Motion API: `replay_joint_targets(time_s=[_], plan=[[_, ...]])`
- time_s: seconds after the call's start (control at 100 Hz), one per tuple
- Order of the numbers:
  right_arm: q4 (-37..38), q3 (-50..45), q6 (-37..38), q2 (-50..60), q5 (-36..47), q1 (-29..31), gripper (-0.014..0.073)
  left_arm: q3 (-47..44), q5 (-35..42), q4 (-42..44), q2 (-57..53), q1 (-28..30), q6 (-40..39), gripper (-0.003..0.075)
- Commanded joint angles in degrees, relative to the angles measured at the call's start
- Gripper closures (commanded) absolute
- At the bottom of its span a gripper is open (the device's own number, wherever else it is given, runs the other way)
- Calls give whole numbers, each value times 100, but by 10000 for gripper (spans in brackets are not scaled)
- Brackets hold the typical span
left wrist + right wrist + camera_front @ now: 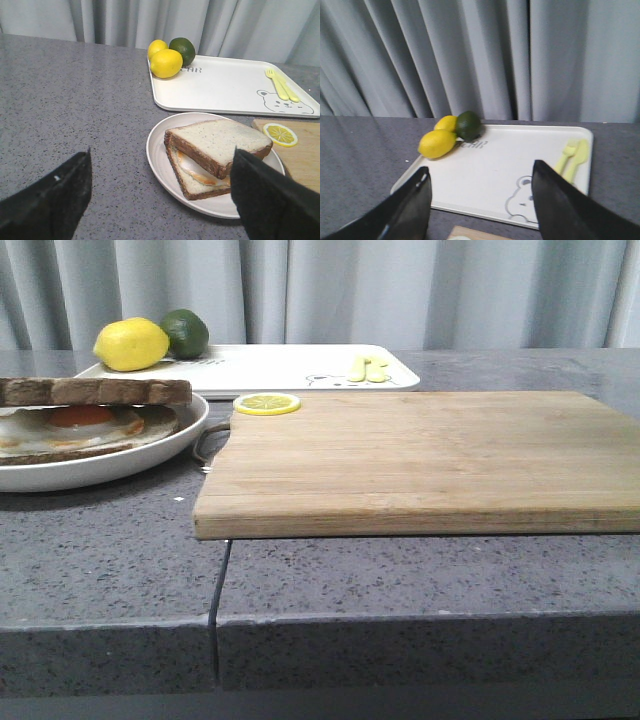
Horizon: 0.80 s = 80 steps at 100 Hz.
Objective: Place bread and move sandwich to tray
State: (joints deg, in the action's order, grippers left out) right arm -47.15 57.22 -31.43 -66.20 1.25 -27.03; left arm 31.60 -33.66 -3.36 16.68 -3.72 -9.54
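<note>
The sandwich (215, 155) lies on a round white plate (160, 160) on the gray counter (65, 110), its pale top slice over a fried egg and a bottom slice. In the left wrist view the left tool (160, 200) hangs released, its two dark fingers (50, 200) spread wide; the sandwich sits at about 1 o'clock from the gap, close to the right-hand finger, not touched. The tray (225, 90) lies beyond the plate at 12 o'clock, carrying two lemons (166, 62), a lime (182, 49) and a pale fork and spoon (281, 85). A lemon slice (267, 403) rests on the far left corner of the wooden cutting board (420, 460), at 3 o'clock from the plate. The right tool (480, 200) is released too, fingers wide apart, with the tray (490, 175) at 12 o'clock.
</note>
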Motion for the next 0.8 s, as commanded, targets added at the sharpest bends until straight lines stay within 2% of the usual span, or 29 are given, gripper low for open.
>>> replay_joint_targets(time_s=[0.0,0.14,0.25,0.45,0.79], plan=[[957,-294,582,690,147,325,148,191,445,-54,95,-31,-47,185],[1994,-1035,1296,1605,68,840,148,191,445,-54,95,-31,-47,185],[2437,-1554,1560,2285,31,1224,148,191,445,-54,95,-31,-47,185],[2657,-2431,1560,3511,-283,1638,148,191,445,-54,95,-31,-47,185],[2670,-3495,1560,4787,-537,1673,148,191,445,-54,95,-31,-47,185]])
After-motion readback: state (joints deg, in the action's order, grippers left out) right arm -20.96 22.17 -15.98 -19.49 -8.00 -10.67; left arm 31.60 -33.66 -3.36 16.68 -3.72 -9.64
